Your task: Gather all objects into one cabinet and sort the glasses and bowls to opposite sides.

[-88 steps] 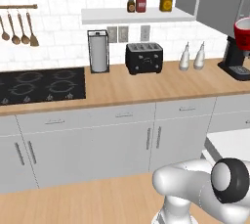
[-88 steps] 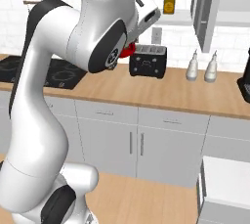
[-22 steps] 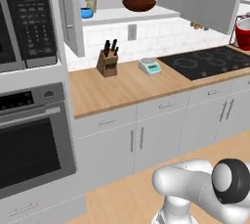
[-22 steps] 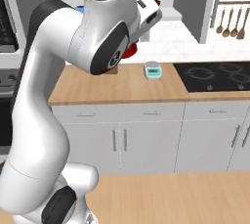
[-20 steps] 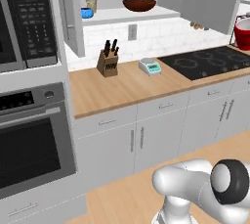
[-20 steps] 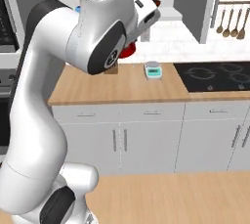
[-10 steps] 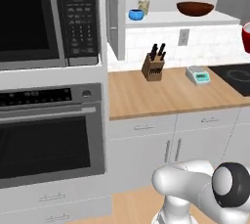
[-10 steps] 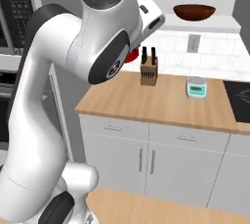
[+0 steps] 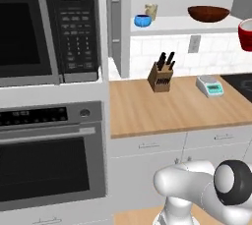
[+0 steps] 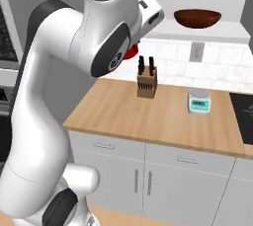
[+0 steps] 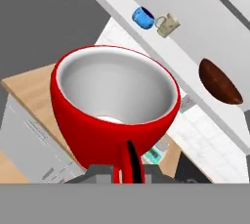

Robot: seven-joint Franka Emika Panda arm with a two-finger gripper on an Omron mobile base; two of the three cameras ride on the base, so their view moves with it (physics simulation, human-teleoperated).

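Observation:
My gripper [image 11: 128, 175] is shut on the handle of the glossy red mug [image 11: 114, 105], which it holds upright in the air; the mug's white inside looks empty. The mug [image 9: 245, 35] also shows at the right edge of the left base view, its rim about level with the shelf, and peeks out behind my arm [image 10: 131, 51]. On the cabinet's white shelf [image 9: 172, 24] stand the small blue bowl [image 9: 142, 21] and the tan cup [image 9: 151, 11] close together at the left. The wide dark brown bowl [image 9: 208, 13] sits further right on the same shelf.
A microwave [image 9: 47, 27] and an oven [image 9: 49, 155] fill the wall on the left. The wooden counter [image 9: 162, 111] carries a knife block [image 9: 161, 74] and a small scale [image 9: 209, 85]. The cabinet's grey door [image 9: 114, 22] stands open, edge-on, beside the microwave.
The base has driven left along the counter, so the whole scene has slid right; microwave and oven now fill the left. The red mug stays in the shut gripper.

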